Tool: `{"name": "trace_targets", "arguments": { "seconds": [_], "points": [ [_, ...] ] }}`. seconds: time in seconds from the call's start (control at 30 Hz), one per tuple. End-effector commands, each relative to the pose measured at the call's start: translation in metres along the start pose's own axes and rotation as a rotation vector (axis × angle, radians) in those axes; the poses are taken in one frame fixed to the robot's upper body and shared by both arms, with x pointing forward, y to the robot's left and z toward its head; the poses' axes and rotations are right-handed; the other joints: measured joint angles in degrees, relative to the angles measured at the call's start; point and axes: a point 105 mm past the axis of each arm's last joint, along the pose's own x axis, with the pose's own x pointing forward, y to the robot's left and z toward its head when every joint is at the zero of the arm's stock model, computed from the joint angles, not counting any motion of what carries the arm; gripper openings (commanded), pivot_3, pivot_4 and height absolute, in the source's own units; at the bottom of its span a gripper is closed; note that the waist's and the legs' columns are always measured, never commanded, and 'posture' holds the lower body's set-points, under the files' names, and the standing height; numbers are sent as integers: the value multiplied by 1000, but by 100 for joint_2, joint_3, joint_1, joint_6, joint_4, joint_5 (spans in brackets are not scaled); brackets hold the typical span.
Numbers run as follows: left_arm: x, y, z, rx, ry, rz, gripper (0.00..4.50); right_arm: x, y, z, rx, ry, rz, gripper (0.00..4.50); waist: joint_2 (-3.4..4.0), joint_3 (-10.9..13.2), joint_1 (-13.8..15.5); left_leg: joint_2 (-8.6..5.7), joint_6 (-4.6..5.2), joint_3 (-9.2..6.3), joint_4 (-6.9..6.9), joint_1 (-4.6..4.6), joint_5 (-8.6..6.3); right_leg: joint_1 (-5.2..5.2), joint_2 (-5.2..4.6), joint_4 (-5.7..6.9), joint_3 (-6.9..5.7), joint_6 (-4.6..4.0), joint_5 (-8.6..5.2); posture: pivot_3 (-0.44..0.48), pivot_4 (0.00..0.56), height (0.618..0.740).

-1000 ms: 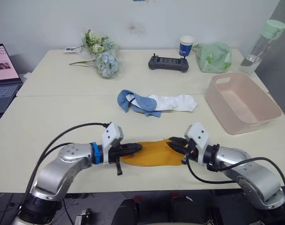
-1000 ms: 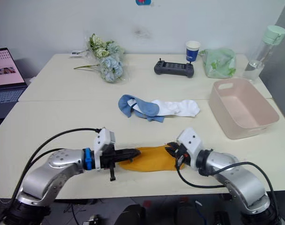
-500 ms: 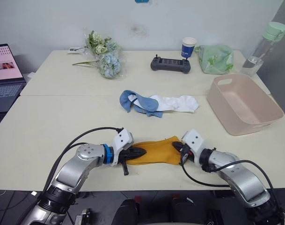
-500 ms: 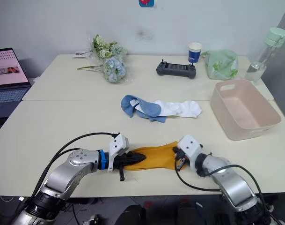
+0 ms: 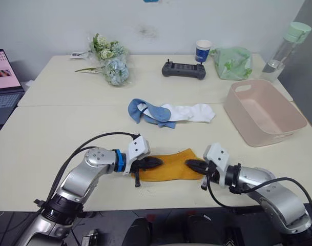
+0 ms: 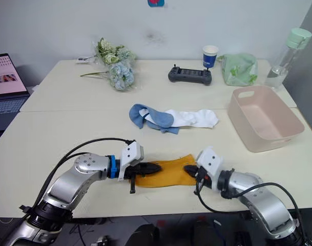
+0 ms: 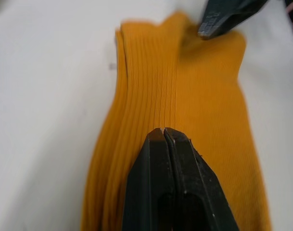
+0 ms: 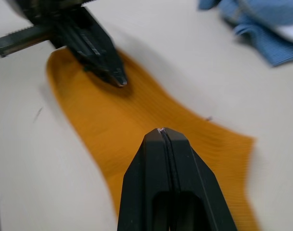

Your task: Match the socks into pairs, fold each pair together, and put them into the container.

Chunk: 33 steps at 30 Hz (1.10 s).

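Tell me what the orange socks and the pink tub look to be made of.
The orange socks: soft ribbed knit fabric, matte; fine lengthwise ribs show, and they lie limp and flat on the table. The pink tub: probably moulded plastic, smooth with a slight sheen; it has rounded corners, slanted walls and a cut-out handle slot.

No legible text, labels, brands or numbers anywhere. Blue paper cup [image 5: 203,51] at the far side of the worktop, well beyond both pincers, has a white mark, too small to read. Laptop screen [image 5: 3,70] far off the left pincer's side shows content, also unreadable.
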Motion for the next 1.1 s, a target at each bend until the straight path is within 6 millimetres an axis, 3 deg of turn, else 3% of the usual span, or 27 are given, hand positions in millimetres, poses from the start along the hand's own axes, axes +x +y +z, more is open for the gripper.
{"name": "trace_targets", "arguments": {
  "seconds": [0.03, 0.27, 0.43, 0.53, 0.67, 0.93, 1.07, 1.1],
  "points": [
    [3, 1, -5, -26, 6, 21, 0, -6, -8, -15, -6, 65, -49, 8, 0, 0, 11, 0, 0, 0, 2, -3, 0, 0, -1, 0, 0, 0, 0, 0, 150, 740],
    [0, 4, -10, -35, -5, 41, 0, -32, -17, -40, 35, 179, -102, 8, -3, -4, 24, -3, 0, 0, 4, 1, 0, 9, -5, -6, -2, 0, 0, 0, 150, 740],
    [-6, -1, 18, 48, -90, 3, 0, -40, -15, -9, 90, 29, -108, 8, -9, -3, 22, -2, 0, 2, 4, 2, 0, 9, -5, -4, 0, 0, 0, 0, 150, 740],
    [-6, 0, 21, 18, -112, 6, 0, -44, -21, 1, 136, -39, -151, 8, -9, -3, 21, 0, 0, 0, 3, -3, 0, 6, -4, -4, -2, 0, 0, 0, 150, 740],
    [0, 3, -5, -27, -51, 20, 0, -44, -42, 2, 174, -78, -280, 916, -7, -3, 7, -1, 0, 3, 1, 1, 0, 5, -3, -2, 1, 0, 0, 0, 150, 740],
    [0, 4, -13, -20, -32, 17, 0, -23, -41, -14, 227, -8, -319, 3799, -5, -3, 11, 0, 0, 1, 0, 2, 0, 4, -3, 0, 0, 0, 0, 0, 150, 740],
    [-1, 4, -14, -15, -28, 17, 0, -18, -36, -28, 210, 68, -303, 3799, -5, -4, 10, -1, 0, 2, 1, 2, 0, 3, -3, 0, 2, 0, 0, 0, 150, 740],
    [-1, 5, -14, -14, -28, 17, 0, -17, -36, -30, 205, 77, -307, 3595, -5, -4, 10, -1, 0, 2, 1, 4, 0, 5, -3, -1, 1, 0, 0, 0, 150, 740]
  ]
}}
